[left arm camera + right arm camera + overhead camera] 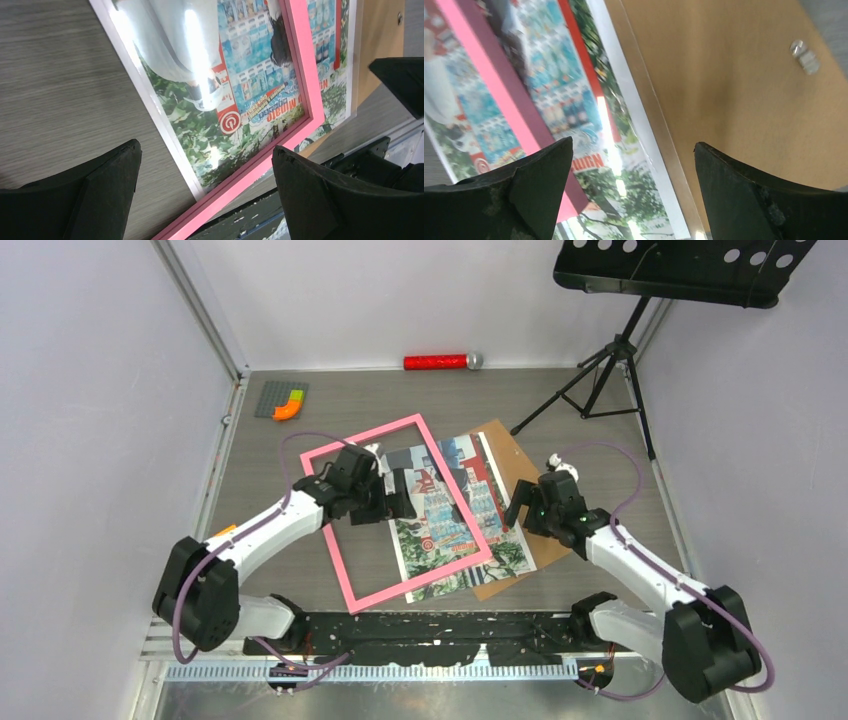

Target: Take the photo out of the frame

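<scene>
The pink frame [420, 582] lies skewed on the table, partly over the photo [445, 530], a glossy colourful print with green foliage. The photo rests on the brown backing board [515, 455]. My left gripper [398, 495] is open and empty above the frame's inside, over the photo's left part. In the left wrist view its jaws [205, 175] stand wide apart above the photo [240, 75] and the frame's rim [300, 75]. My right gripper [522, 505] is open and empty over the photo's right edge. Its wrist view [634, 170] shows the photo [574, 100], the frame [489, 85] and the board [734, 90].
A red cylinder with a silver cap [440, 362] lies at the back wall. A grey baseplate with an orange and green piece [282, 400] sits at the back left. A music stand's tripod [600, 370] stands at the back right. Walls close both sides.
</scene>
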Robot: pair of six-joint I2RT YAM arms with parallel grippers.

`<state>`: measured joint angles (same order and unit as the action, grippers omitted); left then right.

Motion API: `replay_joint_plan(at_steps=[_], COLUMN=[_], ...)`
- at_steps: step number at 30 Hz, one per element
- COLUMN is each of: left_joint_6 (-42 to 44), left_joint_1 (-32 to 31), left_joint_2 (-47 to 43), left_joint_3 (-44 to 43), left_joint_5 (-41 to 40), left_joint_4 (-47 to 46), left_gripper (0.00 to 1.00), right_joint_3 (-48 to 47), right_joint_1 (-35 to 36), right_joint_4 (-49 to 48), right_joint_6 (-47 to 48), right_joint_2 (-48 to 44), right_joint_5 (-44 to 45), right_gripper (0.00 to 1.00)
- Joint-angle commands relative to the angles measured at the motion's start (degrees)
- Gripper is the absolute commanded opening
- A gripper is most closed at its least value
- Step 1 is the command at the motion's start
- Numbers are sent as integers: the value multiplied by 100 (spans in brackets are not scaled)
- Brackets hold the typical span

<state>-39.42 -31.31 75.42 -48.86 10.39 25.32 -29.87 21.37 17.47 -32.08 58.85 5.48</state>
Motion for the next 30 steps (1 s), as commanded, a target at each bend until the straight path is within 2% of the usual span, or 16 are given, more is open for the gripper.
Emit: replay_joint_plan(at_steps=[1,11,14,17,19,24,30], left_joint_6=[-79,-102,-69,-37,-31,-37,-42], left_joint_1=[-162,-165,-173,-174,-168,-171,-166], left_joint_2=[105,445,460,459,471,519,482], left_joint_3=[-160,164,173,110,93,65,95], left_joint_5=[217,-152,-191,-279,-264,-245,-372], left_joint_4=[-363,-576,-528,-401,-397,-318,-188], left_gripper=[100,100,100,100,100,100,100], right_joint_3=[79,347,336,313,311,389,230], right_joint_1=[-57,-59,-62,-61,-58,-55,-4], right_joint_4=[430,693,489,210,53,-491,-1064], right_joint_6=[-416,-500,-339,-225,-218,-271,-344], right_joint_2=[335,648,578,423,274,324,927], right_joint_5=[-365,-639,-1184,-2149,-2480,-3100,-3609], right_gripper=[96,97,100,96,95,94,93])
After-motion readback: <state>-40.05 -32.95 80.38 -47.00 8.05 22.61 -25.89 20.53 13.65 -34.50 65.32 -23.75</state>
